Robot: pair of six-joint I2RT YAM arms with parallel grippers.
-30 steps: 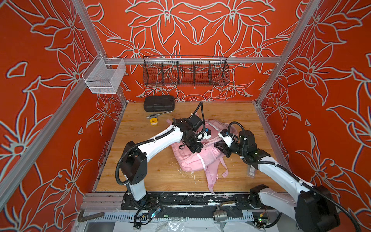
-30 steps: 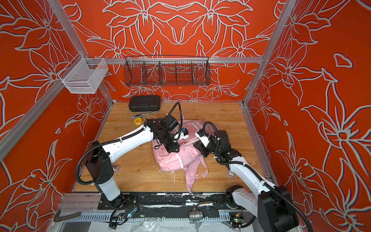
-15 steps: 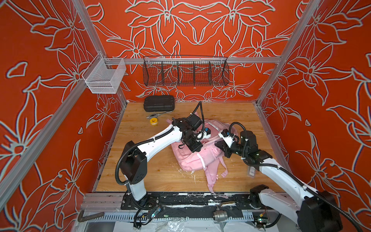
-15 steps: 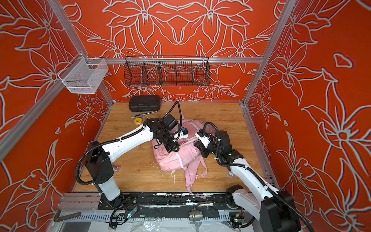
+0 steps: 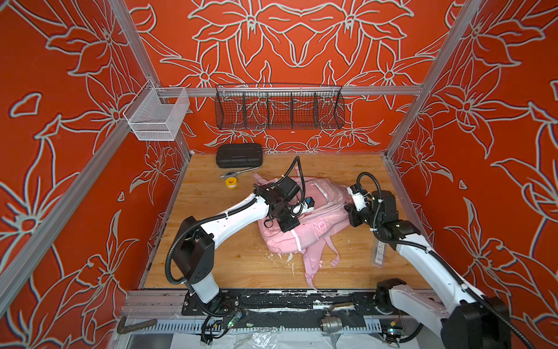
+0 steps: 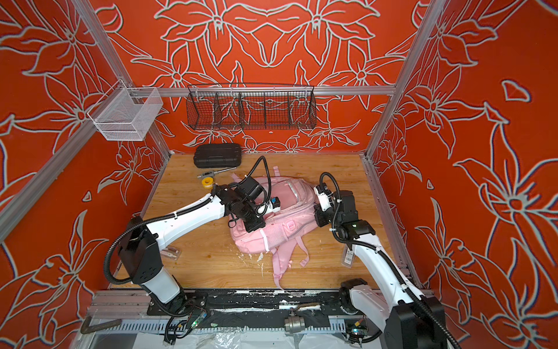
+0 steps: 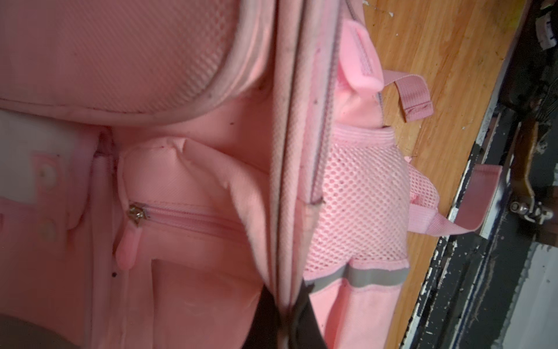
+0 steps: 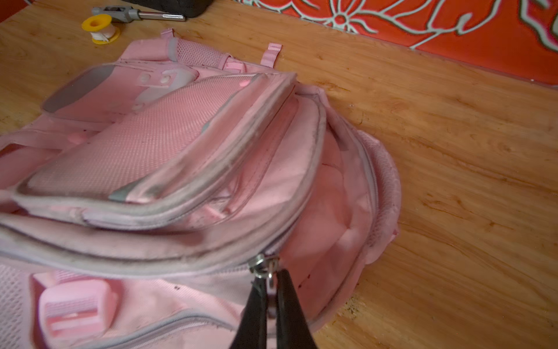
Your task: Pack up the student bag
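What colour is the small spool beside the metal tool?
Spool: yellow rims, white middle; clearest in right wrist view.

The pale-pink student bag [image 5: 326, 211] lies flat, pockets up, main compartment unzipped.

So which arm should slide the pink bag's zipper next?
The right arm. Its jaws are shut on the zipper pull of the student bag, while the left arm only pinches a fabric seam, probably steadying it.
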